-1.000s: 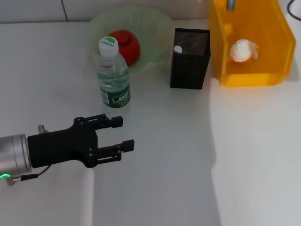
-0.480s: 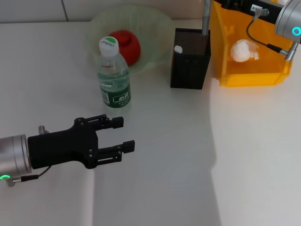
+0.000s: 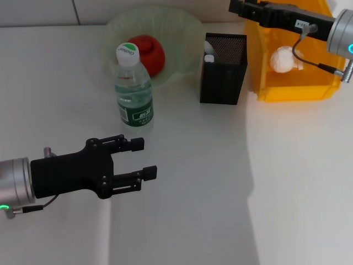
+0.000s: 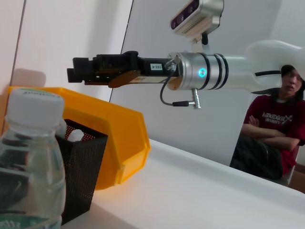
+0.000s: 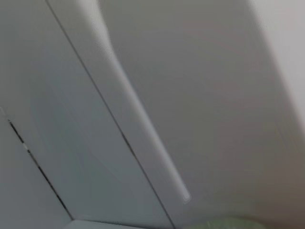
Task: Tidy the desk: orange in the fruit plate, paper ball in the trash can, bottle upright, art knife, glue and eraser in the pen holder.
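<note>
Reaching low over the white desk (image 3: 193, 210), the left gripper (image 3: 142, 159) lies level, its fingers apart around nothing. Just beyond it the bottle (image 3: 132, 88) stands upright, white cap on top, its green label too small to read. An orange (image 3: 149, 53) sits in the fruit plate (image 3: 182, 33), beside the black mesh pen holder (image 3: 222, 72). Over the yellow trash can (image 3: 292, 91) holding the paper ball (image 3: 284, 59), the right gripper (image 3: 236, 7) reaches level; its fingers are slightly parted

A white desk (image 3: 193, 210) stands against a pale tiled wall (image 3: 38, 12) with dark seams
</note>
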You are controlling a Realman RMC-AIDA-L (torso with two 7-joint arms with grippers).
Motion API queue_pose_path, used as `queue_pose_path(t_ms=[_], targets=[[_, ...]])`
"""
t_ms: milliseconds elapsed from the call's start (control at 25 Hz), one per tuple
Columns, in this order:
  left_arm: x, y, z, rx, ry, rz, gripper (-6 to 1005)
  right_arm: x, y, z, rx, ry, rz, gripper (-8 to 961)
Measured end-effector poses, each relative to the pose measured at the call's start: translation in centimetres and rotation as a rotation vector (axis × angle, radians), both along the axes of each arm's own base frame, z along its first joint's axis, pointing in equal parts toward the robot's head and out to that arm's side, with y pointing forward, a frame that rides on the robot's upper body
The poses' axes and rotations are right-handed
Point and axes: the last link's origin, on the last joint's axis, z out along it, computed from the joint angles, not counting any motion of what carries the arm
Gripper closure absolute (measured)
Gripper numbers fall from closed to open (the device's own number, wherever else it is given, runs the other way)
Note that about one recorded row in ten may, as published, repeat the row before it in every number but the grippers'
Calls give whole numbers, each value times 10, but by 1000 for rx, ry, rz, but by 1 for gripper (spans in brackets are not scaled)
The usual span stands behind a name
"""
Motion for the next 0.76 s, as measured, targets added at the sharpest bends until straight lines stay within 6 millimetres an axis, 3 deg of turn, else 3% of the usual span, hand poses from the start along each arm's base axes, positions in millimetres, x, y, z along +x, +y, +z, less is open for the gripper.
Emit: queue_pose_path(t_ms=[200,280,360,400,440,480,640,760], targets=[[0,-1,4,-2,-10,-7,285,9,-40,30,11,89,121,518],[1,-2,8,-6,-24,-18,285,14,-68,39,-25,104,204,481],[4,-4,15,-26,-50,-51,285,20,-96,42,-94,105,279,369],[5,-5,18,-36,-57,-61,285,26,-112,42,-139,103,313,314],[6,-7,22,-47,-67,-75,285,39,-145,43,-226,97,387,258],[7,-7,26,-57,-73,-83,285,39,-145,43,-226,97,387,245],[8,-7,35,-84,-79,-90,285,59,-194,35,-273,108,513,191],[9,-8,38,-101,-85,-97,285,65,-207,27,-247,126,538,177]])
